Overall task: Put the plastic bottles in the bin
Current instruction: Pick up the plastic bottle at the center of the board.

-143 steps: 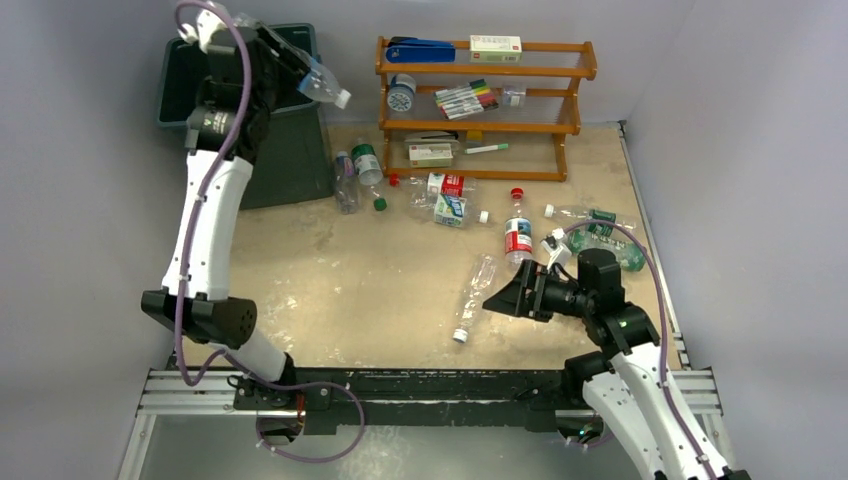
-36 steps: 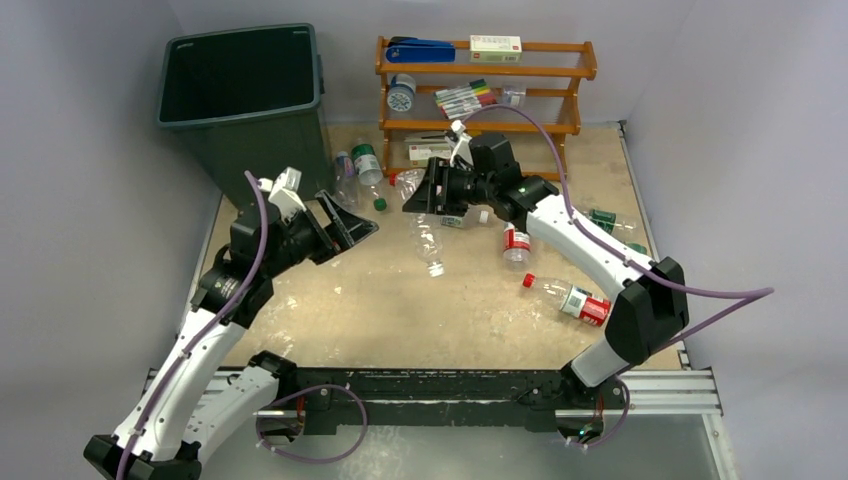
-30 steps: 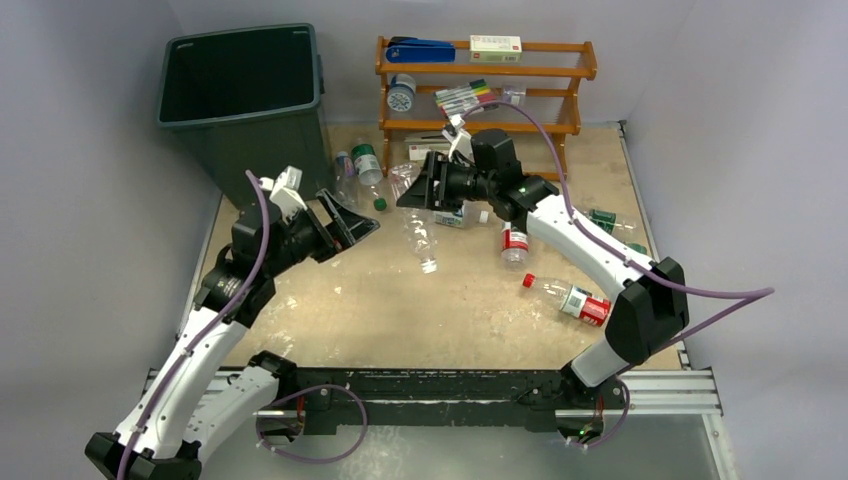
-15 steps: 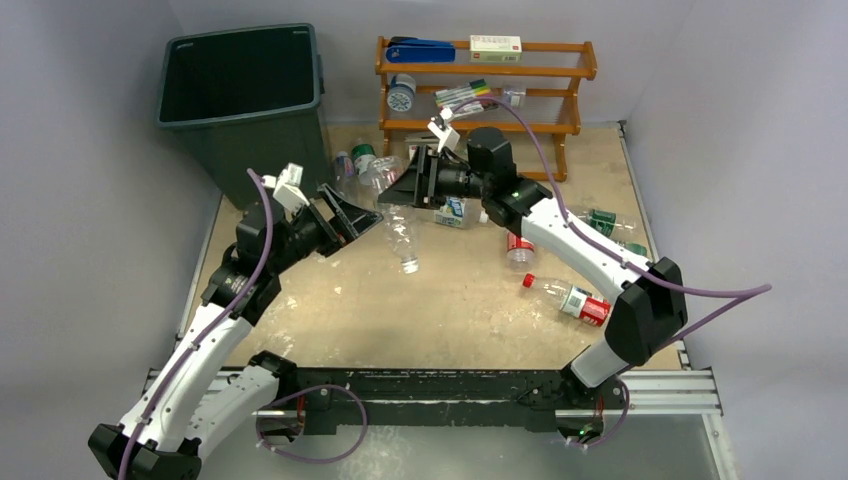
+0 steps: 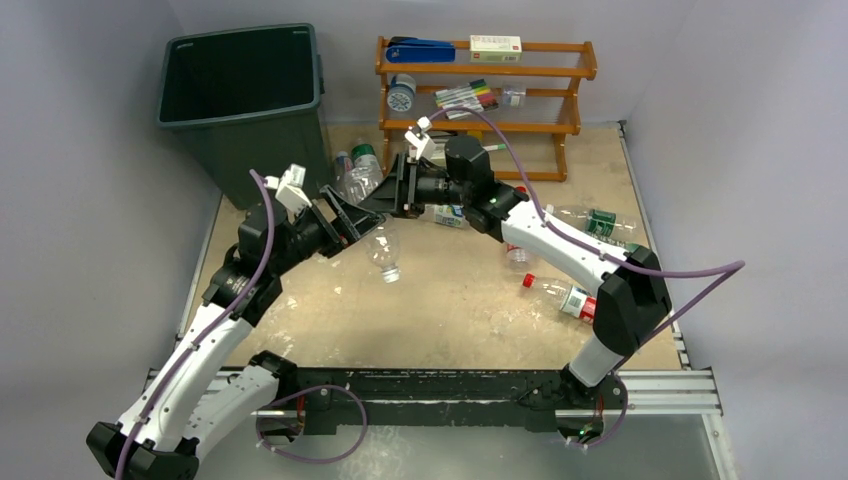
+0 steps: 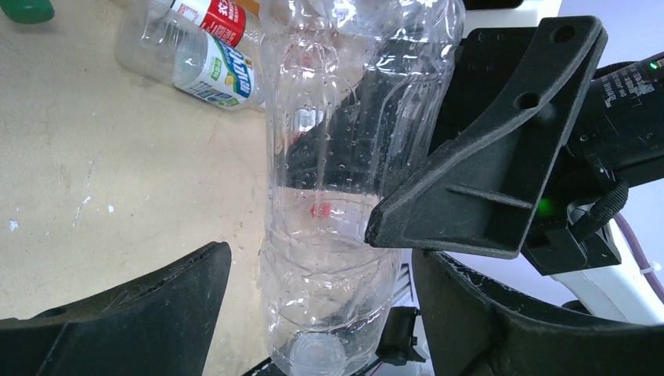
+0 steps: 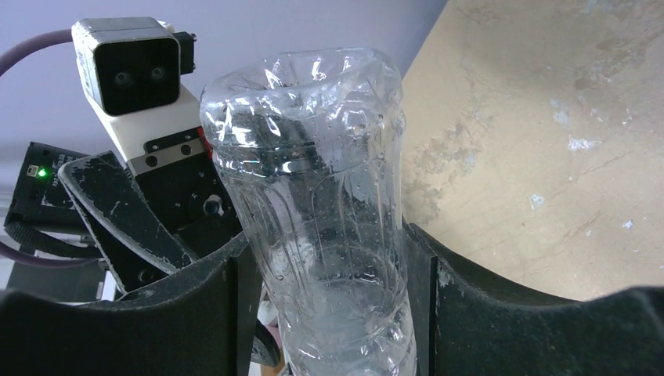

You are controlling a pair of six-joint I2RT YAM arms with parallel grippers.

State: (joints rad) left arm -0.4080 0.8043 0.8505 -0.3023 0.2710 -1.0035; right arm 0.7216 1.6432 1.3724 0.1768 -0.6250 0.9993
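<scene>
My right gripper (image 5: 396,193) is shut on a clear unlabelled plastic bottle (image 5: 384,250), which is held roughly level, neck to the front, above the table. In the right wrist view both fingers (image 7: 196,313) press the bottle's (image 7: 321,204) sides. My left gripper (image 5: 358,214) is open around the same bottle. In the left wrist view the bottle (image 6: 337,196) stands between the spread fingers (image 6: 133,313) with a gap on each side. The dark green-grey bin (image 5: 265,150) stands at the far left, behind the left gripper. More bottles lie on the table: a red-labelled one (image 5: 570,297), green-labelled ones (image 5: 602,222) and a pair (image 5: 355,170) beside the bin.
An orange wooden rack (image 5: 560,72) with markers and small boxes stands at the back centre. A labelled bottle (image 6: 200,59) and a green cap (image 6: 27,9) lie near the grippers. The two arms meet over the table's left-centre.
The right gripper has carried the clear bottle leftward, and it now sits between the left gripper's open jaws. The left gripper has moved down and away from the bin.
</scene>
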